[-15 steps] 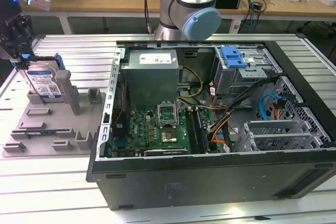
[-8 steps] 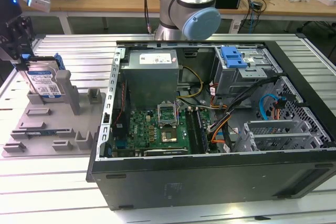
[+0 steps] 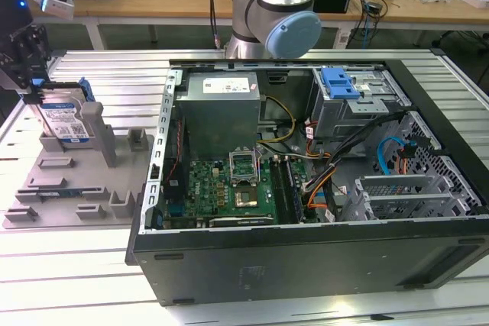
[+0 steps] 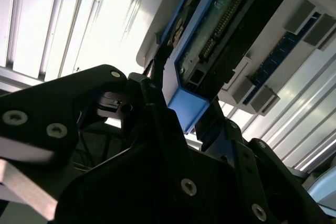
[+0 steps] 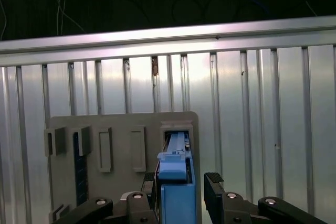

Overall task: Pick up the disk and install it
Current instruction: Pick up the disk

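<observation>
The disk (image 3: pixel 66 118), silver with a white-and-blue label in a blue carrier, stands on edge in a slot of the grey holder (image 3: pixel 84 188) at the exterior view's left. My gripper (image 3: pixel 34 94) hangs over the disk's top end, its black fingers on either side of the carrier. In the first wrist view the blue carrier edge (image 5: pixel 176 166) sits between the fingers (image 5: pixel 214 182); a small gap shows on one side, so the gripper (image 5: pixel 181 184) is open. The second wrist view shows the gripper (image 4: pixel 181 106) around the disk's (image 4: pixel 220 30) blue corner.
An open computer case (image 3: pixel 306 253) lies in the middle of the ribbed metal table, with a motherboard, cables, a large grey box (image 3: pixel 221 104) and a drive cage with a blue handle (image 3: pixel 341 84). The arm's base (image 3: pixel 279 5) stands behind the case. The holder (image 5: pixel 121 129) has several other slots.
</observation>
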